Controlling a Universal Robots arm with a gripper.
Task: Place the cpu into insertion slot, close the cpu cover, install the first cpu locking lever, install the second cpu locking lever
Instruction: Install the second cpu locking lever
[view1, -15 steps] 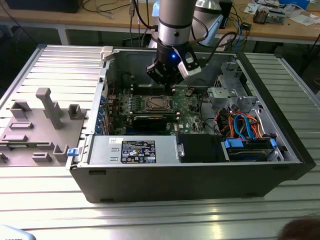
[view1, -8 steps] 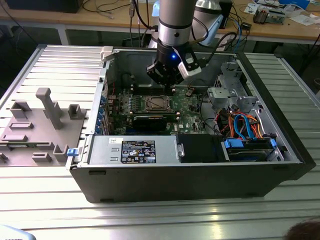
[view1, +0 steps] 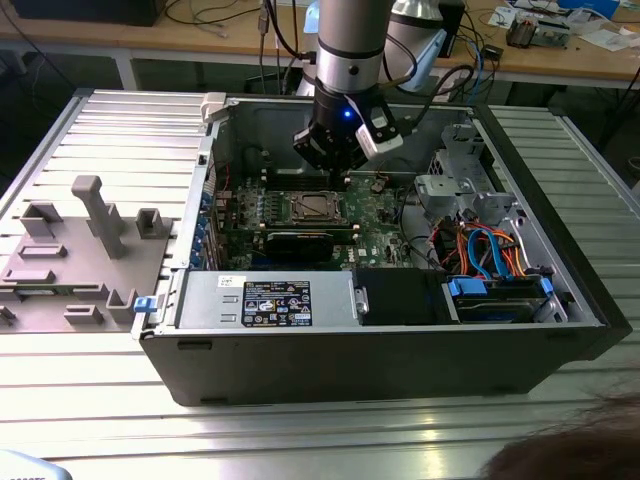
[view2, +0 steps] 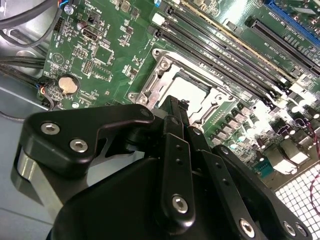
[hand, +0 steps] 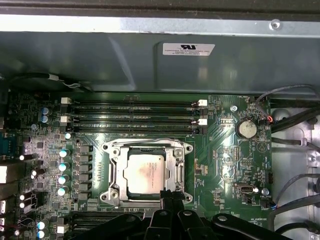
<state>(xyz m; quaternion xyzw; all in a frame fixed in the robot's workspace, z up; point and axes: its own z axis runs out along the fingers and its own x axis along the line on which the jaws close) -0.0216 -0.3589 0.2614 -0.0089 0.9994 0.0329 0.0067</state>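
The open PC case (view1: 560, 300) holds a green motherboard (view1: 380, 215), a bundle of orange and blue cables (view1: 480, 245) and a grey power supply box (view1: 270, 300). The cpu (hand: 144, 172), a flat square with a dull silver top, already sits in the insertion slot (hand: 114, 197), and the cpu cover (hand: 176, 170), a thin silver frame, lies down around it. The black gripper (hand: 169, 194) hangs right at the cover's edge, just beside the chip, its fingers (view2: 176, 125) pressed together with nothing between them. A grey fixture tray (view1: 70, 250) sits outside the case on the exterior view's left.
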